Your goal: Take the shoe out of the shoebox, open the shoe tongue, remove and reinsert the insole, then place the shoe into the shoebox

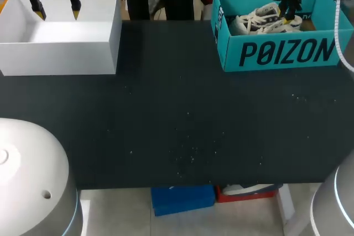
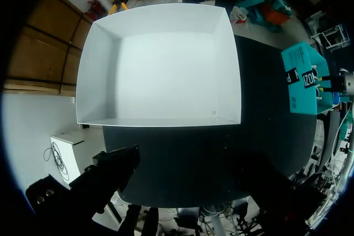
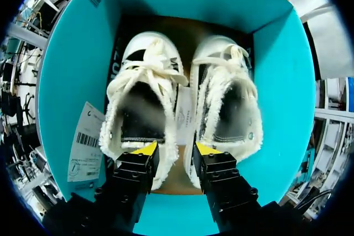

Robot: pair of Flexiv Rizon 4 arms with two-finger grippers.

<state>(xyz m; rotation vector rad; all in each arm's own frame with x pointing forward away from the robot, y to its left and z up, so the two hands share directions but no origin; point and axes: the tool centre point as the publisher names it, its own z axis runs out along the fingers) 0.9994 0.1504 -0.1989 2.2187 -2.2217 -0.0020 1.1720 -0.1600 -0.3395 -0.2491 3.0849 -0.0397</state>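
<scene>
Hazard check, left to right. Left gripper (image 1: 56, 9): fingers apart, nothing held, hanging above near side of white box (image 1: 61, 53). Little to go wrong here, short of lowering onto its rim.

Right gripper (image 3: 176, 153): fingers apart, nothing held, low inside teal shoebox (image 3: 66, 75) at heel ends of both shoes. One tip over shoe beside hang tag (image 3: 141, 109), other tip over second shoe (image 3: 229, 109); contact not discernible.

Likely fault: closing here, pinching adjoining heel walls of both shoes together, then lifting two or neither. Further fault: catching paper slip (image 3: 187, 117) between them, or slipping on frayed collar trim. Advisable to centre on one shoe before closing.

Containers, both on desk (image 1: 177, 120):
- White box: open-topped, only bare white floor showing.
- Teal shoebox: pair of white shoes side by side, toes toward left wall, plus hang tag (image 3: 86, 139) against side wall.
</scene>
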